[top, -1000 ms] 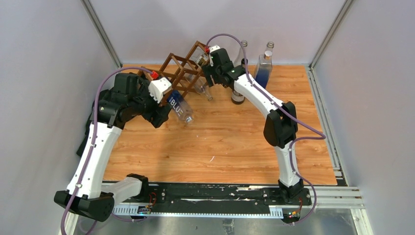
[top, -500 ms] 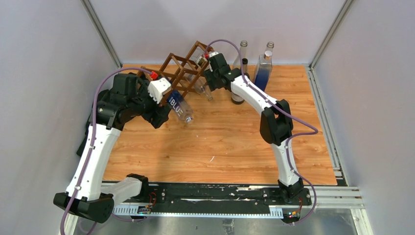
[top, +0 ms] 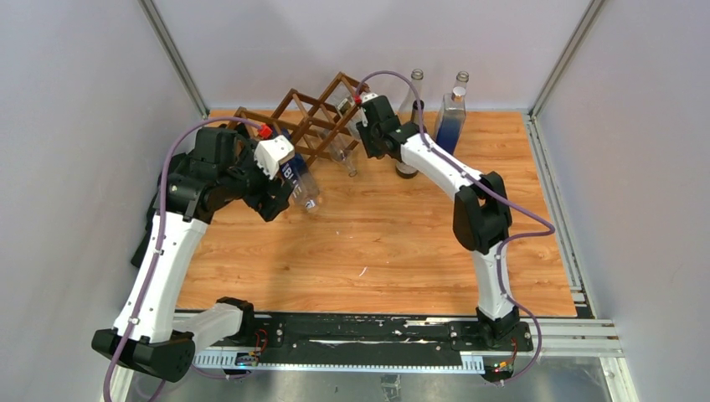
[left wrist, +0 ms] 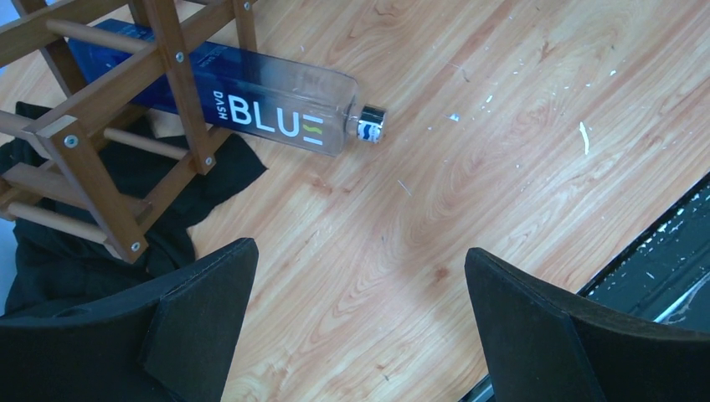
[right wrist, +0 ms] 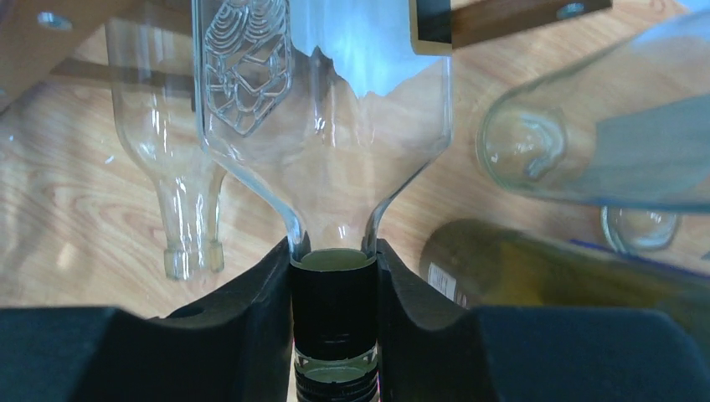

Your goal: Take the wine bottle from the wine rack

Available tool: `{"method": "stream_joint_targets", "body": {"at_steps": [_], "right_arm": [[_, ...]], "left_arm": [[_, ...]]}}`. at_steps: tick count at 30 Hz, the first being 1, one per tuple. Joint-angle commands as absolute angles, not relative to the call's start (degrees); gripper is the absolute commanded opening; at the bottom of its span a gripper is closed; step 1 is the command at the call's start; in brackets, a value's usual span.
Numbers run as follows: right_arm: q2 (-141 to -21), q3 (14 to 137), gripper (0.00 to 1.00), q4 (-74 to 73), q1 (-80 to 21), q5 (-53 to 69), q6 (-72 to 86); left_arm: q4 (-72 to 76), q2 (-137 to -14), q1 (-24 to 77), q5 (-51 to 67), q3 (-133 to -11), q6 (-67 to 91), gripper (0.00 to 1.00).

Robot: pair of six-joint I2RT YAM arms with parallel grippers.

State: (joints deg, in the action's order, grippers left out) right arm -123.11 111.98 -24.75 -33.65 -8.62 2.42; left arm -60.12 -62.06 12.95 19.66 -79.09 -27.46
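The wine rack, a dark brown lattice, stands tilted at the back of the table. My right gripper is shut on the black-capped neck of a clear wine bottle that lies in the rack's right end; from above, the right gripper sits at that end. The bottle's far end is crossed by a rack bar. A blue bottle marked BLUE lies through the rack's lower left cell, its cap on the wood. My left gripper hangs open above bare table just short of that blue bottle.
A dark bottle, a tall clear bottle and a square blue bottle stand behind the right arm. Another clear bottle pokes out of the rack. Black cloth lies under the rack's left end.
My right gripper has closed onto the bottle's neck. The rack and the blue bottle have shifted a little to the left. The left arm has barely moved.
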Motion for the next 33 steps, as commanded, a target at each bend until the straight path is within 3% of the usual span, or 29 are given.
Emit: {"method": "stream_joint_targets", "body": {"at_steps": [1, 18, 33], "right_arm": [[-115.5, 104.5, 0.00, -22.5, -34.6, -5.7, 5.2], [-87.6, 69.9, 0.00, -13.3, -35.5, 7.6, 21.4], [-69.8, 61.0, 0.00, -14.8, -35.6, 12.9, 27.5]], "left_arm": [[-59.3, -61.9, 12.7, 22.2, -78.0, -28.9, 1.00], [-55.3, -63.2, 12.7, 26.7, -74.2, -38.7, 1.00], [-55.3, -61.4, 13.0, 28.3, -71.3, -51.2, 1.00]]}}
